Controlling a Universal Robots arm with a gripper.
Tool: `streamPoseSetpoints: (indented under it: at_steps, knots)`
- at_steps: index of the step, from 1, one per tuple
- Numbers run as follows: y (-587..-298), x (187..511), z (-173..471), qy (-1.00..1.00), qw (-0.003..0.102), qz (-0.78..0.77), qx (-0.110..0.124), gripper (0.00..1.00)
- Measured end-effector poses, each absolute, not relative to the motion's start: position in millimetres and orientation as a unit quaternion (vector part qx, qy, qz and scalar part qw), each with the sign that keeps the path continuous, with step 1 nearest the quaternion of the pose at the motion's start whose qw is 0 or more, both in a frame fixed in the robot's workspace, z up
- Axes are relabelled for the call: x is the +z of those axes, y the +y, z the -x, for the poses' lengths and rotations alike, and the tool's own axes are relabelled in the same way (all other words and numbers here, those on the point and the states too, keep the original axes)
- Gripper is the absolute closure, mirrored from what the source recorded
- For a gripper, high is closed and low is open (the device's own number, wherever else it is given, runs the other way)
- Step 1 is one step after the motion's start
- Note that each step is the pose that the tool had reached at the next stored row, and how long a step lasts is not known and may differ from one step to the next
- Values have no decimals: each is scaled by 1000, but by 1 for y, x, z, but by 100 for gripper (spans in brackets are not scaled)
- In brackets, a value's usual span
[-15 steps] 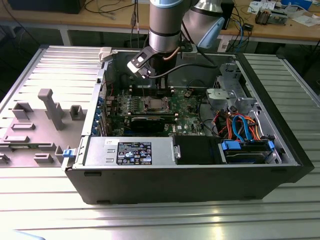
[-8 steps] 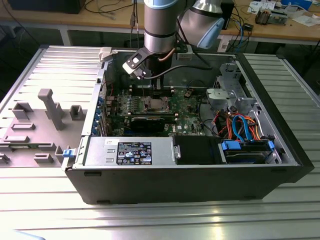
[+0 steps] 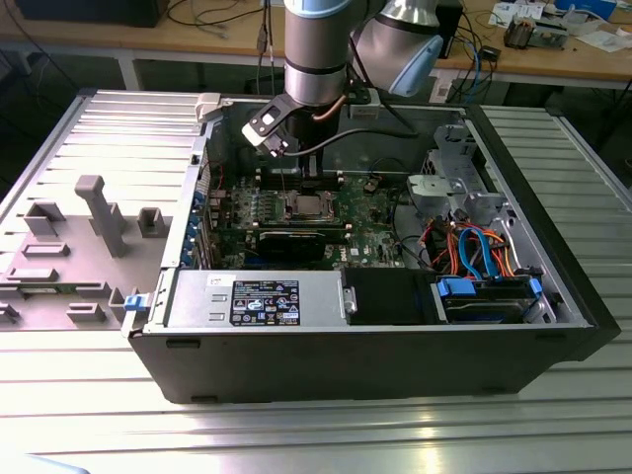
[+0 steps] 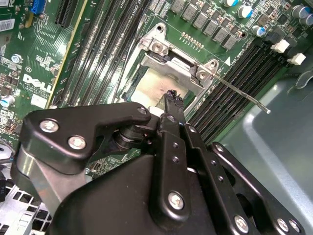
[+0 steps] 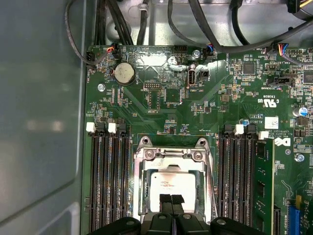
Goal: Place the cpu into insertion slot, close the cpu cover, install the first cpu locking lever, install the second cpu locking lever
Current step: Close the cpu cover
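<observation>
The cpu (image 5: 168, 182) is seen seated in the insertion slot (image 5: 146, 144) on the green circuit board (image 5: 161, 103), with its dull metal top showing through the window of the cpu cover (image 5: 170, 157), which is laid flat over it. The hand (image 5: 171, 200) is held directly above the near edge of the cpu. Its two black fingertips (image 5: 165, 199) are drawn together with only a thin line left between them, and nothing is gripped. Whether the cpu's top is touched cannot be told.

In the second wrist view the hand (image 4: 172, 95) is shown over the cpu (image 4: 151, 88), inside the frame of the cover (image 4: 168, 61). A thin metal lever (image 4: 239, 92) is seen running out from a corner of the socket across the memory slots (image 4: 230, 83), its tip free near the grey case wall (image 4: 274, 147).

The socket is hemmed on two sides by banks of memory slots (image 5: 105, 181) set just beside its rim, so little room is left there. Black cables (image 5: 195, 29) are draped along the board's far edge.

In the exterior view the arm (image 3: 314, 49) is lowered into the open computer case (image 3: 346, 365), which is set on the ribbed metal table (image 3: 296, 434). The cpu (image 3: 305, 206) is found near the board's middle, well apart from the case's edges.
</observation>
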State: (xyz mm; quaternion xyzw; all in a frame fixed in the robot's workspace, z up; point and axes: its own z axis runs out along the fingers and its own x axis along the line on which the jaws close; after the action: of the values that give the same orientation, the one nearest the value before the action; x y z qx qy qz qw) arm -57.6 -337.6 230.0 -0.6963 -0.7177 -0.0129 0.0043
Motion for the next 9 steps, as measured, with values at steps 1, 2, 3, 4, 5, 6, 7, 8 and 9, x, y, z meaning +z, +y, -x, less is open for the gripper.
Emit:
streamPoseSetpoints:
  at_steps: [1, 2, 3, 4, 5, 6, 7, 8, 9]
  knots:
    - [-338, 230, 58, -718, 4, 696, -13, 89]
    - [-338, 230, 58, -718, 4, 696, -13, 89]
    - [-338, 230, 58, -718, 4, 696, -13, 89]
    - [-338, 229, 59, -718, 5, 696, -13, 89]
    - [-338, 227, 61, -718, 5, 696, -14, 89]
    - [-338, 226, 62, -718, 5, 696, -14, 89]
    - [-338, 225, 63, -718, 5, 696, -14, 89]
    - [-338, 223, 65, -718, 5, 696, -14, 89]
    - [-338, 222, 66, -718, 6, 696, -14, 89]
